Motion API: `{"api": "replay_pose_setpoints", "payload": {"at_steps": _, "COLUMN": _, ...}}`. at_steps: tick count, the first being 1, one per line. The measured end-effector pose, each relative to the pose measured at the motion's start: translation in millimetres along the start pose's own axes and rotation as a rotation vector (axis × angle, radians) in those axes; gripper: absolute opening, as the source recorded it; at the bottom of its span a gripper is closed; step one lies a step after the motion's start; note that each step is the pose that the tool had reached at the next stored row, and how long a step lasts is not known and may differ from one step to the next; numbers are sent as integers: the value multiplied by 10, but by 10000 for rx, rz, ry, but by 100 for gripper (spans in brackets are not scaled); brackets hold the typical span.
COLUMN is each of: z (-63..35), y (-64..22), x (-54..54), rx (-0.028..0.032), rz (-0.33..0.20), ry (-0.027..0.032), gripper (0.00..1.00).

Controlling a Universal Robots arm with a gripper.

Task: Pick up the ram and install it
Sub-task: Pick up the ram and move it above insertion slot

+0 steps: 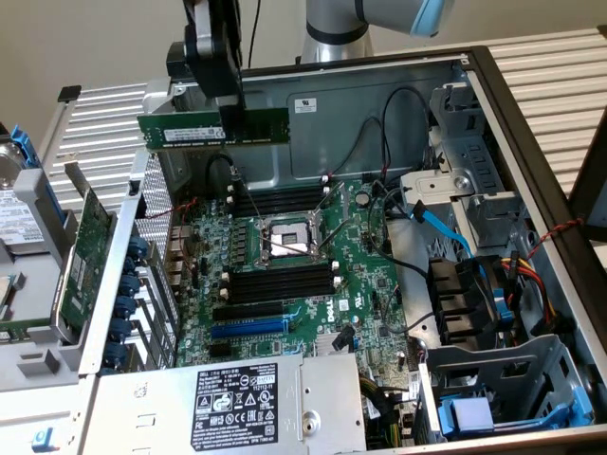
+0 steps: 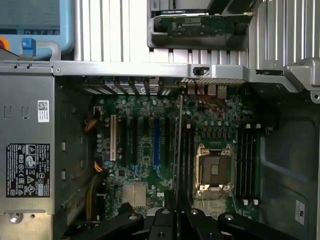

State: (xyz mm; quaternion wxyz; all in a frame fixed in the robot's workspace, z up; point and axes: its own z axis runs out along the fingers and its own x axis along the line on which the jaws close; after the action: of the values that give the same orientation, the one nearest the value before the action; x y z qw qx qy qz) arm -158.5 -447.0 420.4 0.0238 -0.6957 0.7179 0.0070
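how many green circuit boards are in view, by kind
ram, gripped by the tool: 1
expansion card, outside the case: 1
motherboard: 1
total: 3

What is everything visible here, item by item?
case: one, silver, lying open
motherboard: one, green, inside the case
processor socket: one, silver, motherboard middle
memory slots: two banks, black, flanking the processor socket
ram: one, green, in the air over the case
expansion card: one, green, outside the case, exterior view's left
power supply: one, silver, inside the case beside the motherboard
fan: one, black, exterior view's right of the motherboard
gripper: one, black, shut on the ram
arm: one, grey, behind the case
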Motion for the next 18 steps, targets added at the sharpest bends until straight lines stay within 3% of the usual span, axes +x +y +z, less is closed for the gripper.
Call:
{"api": "replay_pose_setpoints", "payload": {"at_steps": 8, "z": 12, "y": -84, "x": -93, "rx": 142, "rz": -148, "ry": 21, "gripper": 14}}
{"api": "replay_pose_setpoints", "payload": {"at_steps": 16, "z": 29, "y": -135, "x": -177, "rx": 197, "rz": -393, "ry": 38, "gripper": 14}}
{"api": "replay_pose_setpoints", "payload": {"at_steps": 18, "z": 37, "y": -180, "x": -225, "rx": 199, "rz": -398, "ry": 54, "gripper": 14}}
